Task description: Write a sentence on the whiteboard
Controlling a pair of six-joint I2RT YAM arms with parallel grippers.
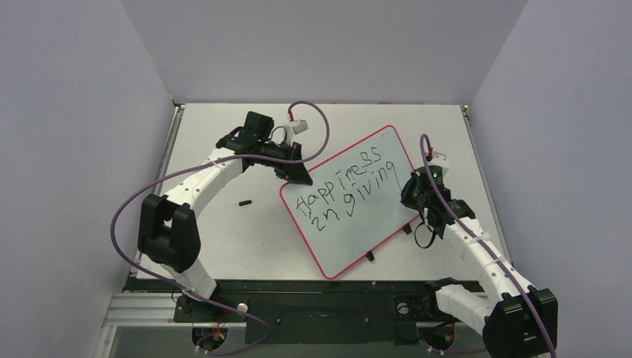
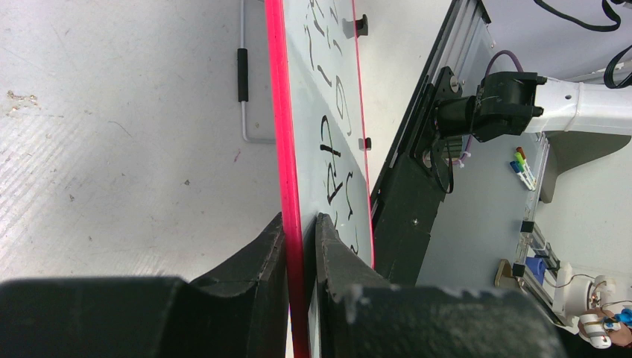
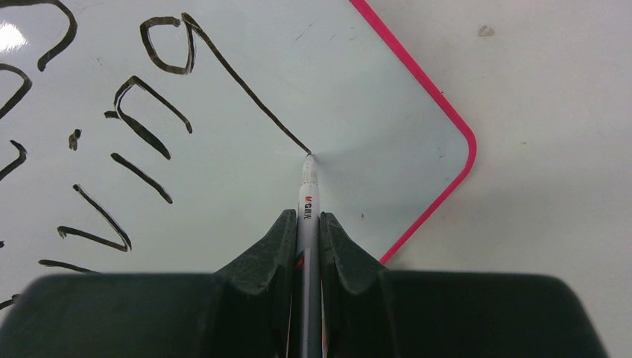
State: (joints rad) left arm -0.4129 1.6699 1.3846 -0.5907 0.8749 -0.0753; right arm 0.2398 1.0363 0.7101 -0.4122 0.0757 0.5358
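Note:
The whiteboard (image 1: 358,224) lies slanted on the table, white with a thin red rim (image 2: 286,112). The sentence (image 1: 346,186) runs across it in two black handwritten lines, "happiness in giving". My left gripper (image 1: 296,176) (image 2: 300,218) is shut on the board's upper left edge, with one finger on each face. At the board's right corner, my right gripper (image 1: 417,195) (image 3: 308,215) is shut on a grey marker (image 3: 308,190). The marker's tip touches the whiteboard (image 3: 358,89) at the end of the last g's long tail (image 3: 246,93).
A small black cap-like piece (image 1: 244,201) lies on the table left of the board. Two black tabs (image 1: 370,256) stick out from the board's near edge. The black base rail (image 1: 298,287) runs along the table's front, and grey walls enclose the other sides.

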